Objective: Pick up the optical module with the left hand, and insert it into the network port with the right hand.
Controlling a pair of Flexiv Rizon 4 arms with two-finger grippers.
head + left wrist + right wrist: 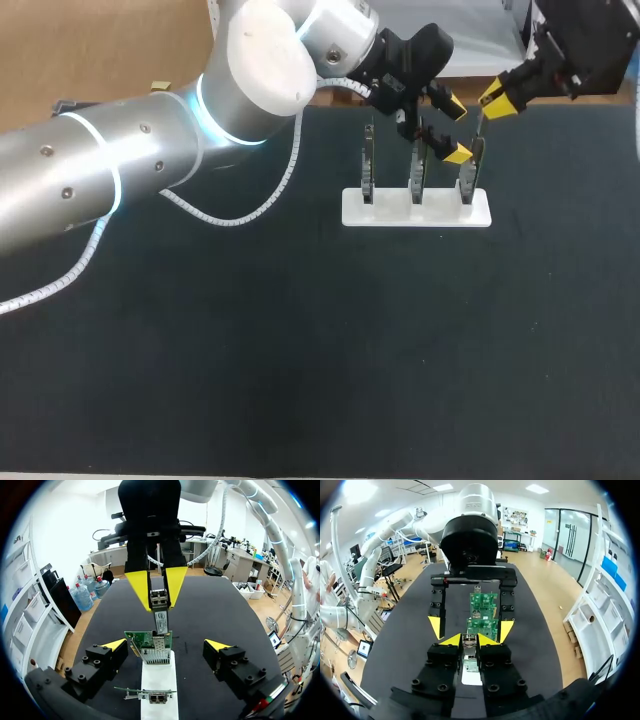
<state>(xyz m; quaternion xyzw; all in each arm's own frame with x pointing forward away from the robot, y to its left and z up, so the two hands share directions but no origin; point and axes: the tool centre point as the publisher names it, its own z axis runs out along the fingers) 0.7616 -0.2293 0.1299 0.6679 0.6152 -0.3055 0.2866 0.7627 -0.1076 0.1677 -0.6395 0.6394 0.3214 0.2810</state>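
Observation:
My right gripper (469,640) is shut on the small metal optical module (468,644), held upright. In the left wrist view the right gripper (156,587) comes down from above, and the module (160,615) has its lower end at the metal port of a green network card (145,641). That card (470,172) is the right one of three standing on a white base (415,208). My left gripper (166,645) is open, one finger on each side of this card, holding nothing. In the head view the left gripper (457,132) is close to the right gripper (497,100).
Two more network cards (368,165) (416,170) stand in the same white base, left of the one with the module. The left arm's grey link and white cable (250,215) hang over the table's back left. The black tabletop (320,350) stretches in front.

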